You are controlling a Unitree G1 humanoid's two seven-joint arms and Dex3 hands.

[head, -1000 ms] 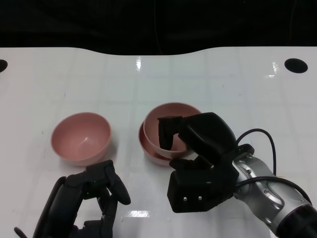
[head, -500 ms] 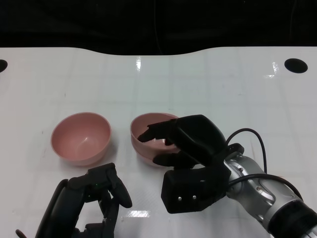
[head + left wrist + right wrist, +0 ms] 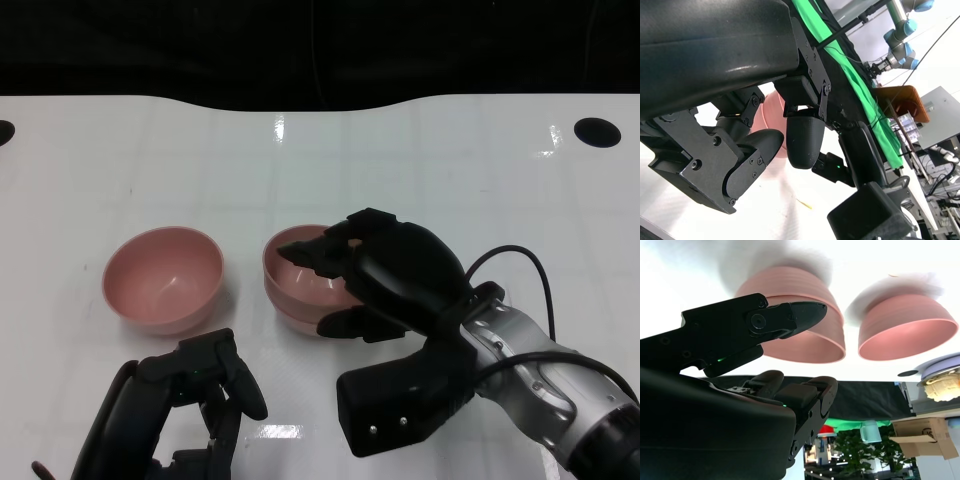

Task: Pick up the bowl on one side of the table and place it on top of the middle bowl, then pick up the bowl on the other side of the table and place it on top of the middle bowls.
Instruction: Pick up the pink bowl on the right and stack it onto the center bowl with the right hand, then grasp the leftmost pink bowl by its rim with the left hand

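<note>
I am seeing the white desk (image 3: 450, 170) from the head cam. In the middle of it the stacked bowls (image 3: 300, 290) are sitting, one pink bowl nested in the other; the right wrist cam is showing the two rims one over the other (image 3: 805, 335). My right hand (image 3: 385, 280) is hanging at the right side of this stack, w/ fingers (image 3: 315, 250) reaching over the rim and a thumb low beside the outer wall. The fingers are apart and I am not seeing them clamp on the bowl; if a tip is touching the rim I cannot tell.

The left bowl (image 3: 165, 278) is standing alone toward the left edge of the desk, upright, near the stack but apart from it. In the right wrist cam it is appearing beside the stack (image 3: 907, 327).

My left hand (image 3: 190, 405) is hovering over the near edge of the desk, just in front of the left bowl, not touching it. Its fingers are curling inward, holding nothing. The left wrist cam is showing its fingertips (image 3: 802, 140) w/ a bit of pink behind.
</note>
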